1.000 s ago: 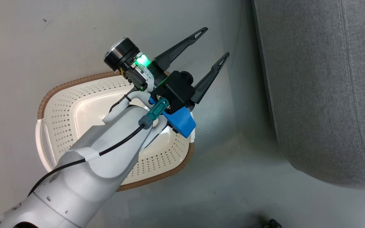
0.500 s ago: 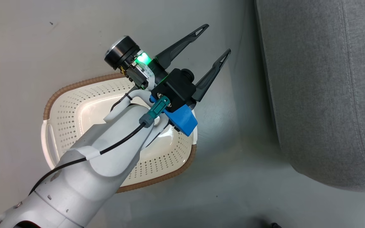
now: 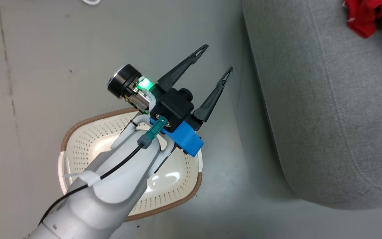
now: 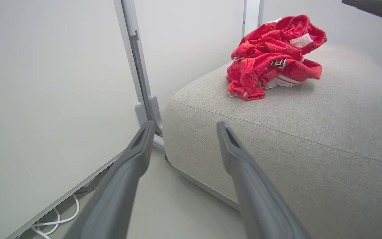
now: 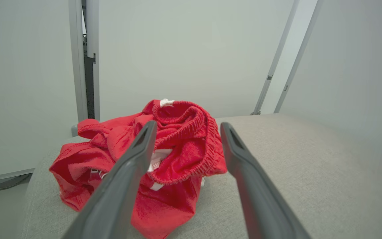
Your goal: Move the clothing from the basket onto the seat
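At the left of the head view, the cream basket [image 3: 81,152] with its brown woven rim stands on the grey floor [image 3: 61,66]. The part of its bottom that shows is bare, and a pale forearm [image 3: 118,186] hides the rest. Above the basket's far edge hangs the left gripper [image 3: 218,57], its two dark fingers spread wide with nothing between them, as they were a second ago. To the right lies the big light grey seat [image 3: 327,116]. The whole head view has shifted since half a second ago, so the camera has moved, not the things. The basket now sits lower in the picture, and the seat's top has come into view. There, at the far upper right, lies the red clothing [image 3: 370,15] in a crumpled heap with white stripes. In the right wrist view, the right gripper [image 5: 187,123] points level towards that heap. Its fingers stand well apart and grip no fabric, which reads as a garment just let go. Judging from the bare basket and the heap on the seat, the move looks done or nearly so, with only the hidden patch of basket left to check.
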